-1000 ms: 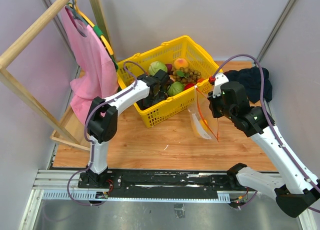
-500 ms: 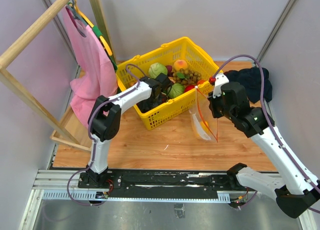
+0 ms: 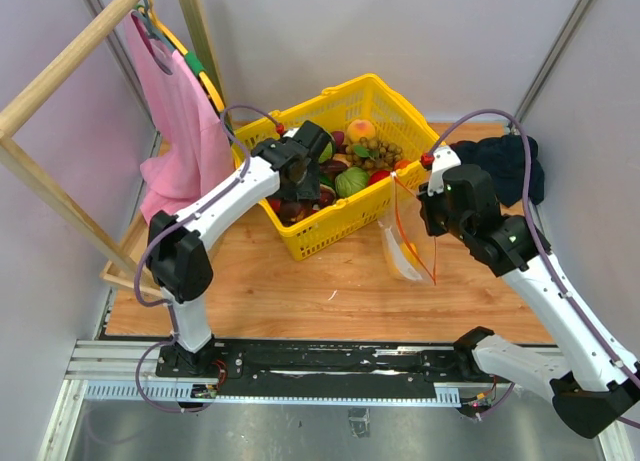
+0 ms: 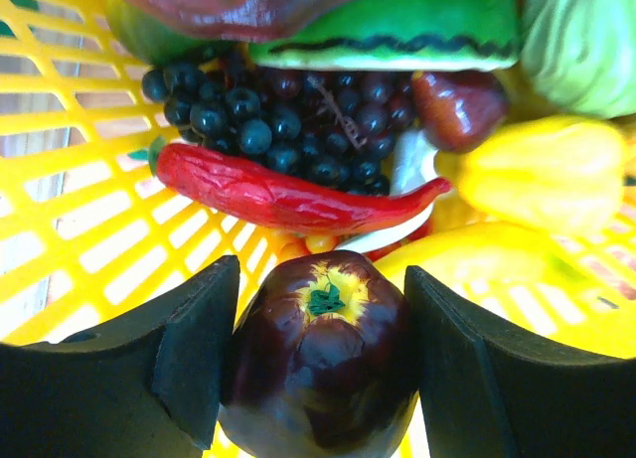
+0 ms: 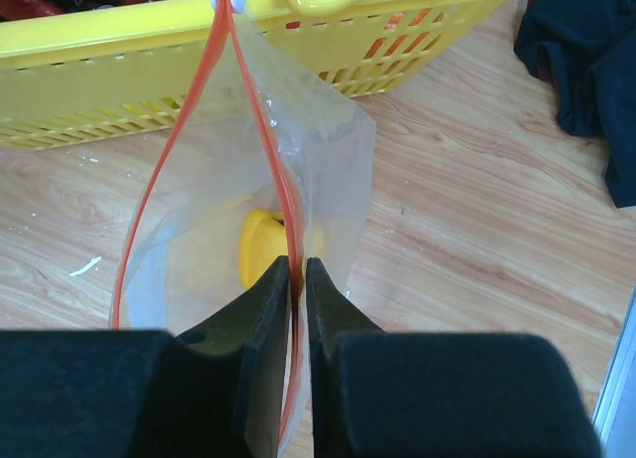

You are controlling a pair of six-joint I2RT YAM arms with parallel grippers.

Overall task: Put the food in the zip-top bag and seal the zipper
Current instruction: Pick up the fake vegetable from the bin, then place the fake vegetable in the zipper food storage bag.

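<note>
My left gripper (image 4: 320, 351) is shut on a dark purple fruit (image 4: 323, 364) with a yellow top and green stem, held above the food in the yellow basket (image 4: 89, 239). In the top view this gripper (image 3: 303, 186) is over the basket's left half. Below it lie a red chili (image 4: 278, 195), dark grapes (image 4: 268, 115) and a yellow pepper (image 4: 547, 175). My right gripper (image 5: 298, 279) is shut on the red-orange zipper (image 5: 260, 140) of the clear zip-top bag (image 5: 209, 229), which hangs open beside the basket. A yellow piece (image 5: 260, 244) lies inside the bag. The bag also shows in the top view (image 3: 405, 246).
The yellow basket (image 3: 335, 216) holds a green cabbage (image 3: 352, 181), a peach (image 3: 361, 129) and more food. A pink cloth (image 3: 180, 131) hangs on a wooden rack at the left. A dark blue cloth (image 3: 505, 166) lies at the back right.
My left arm has lifted over the basket with the purple fruit in its jaws. The right arm and bag have not moved.
</note>
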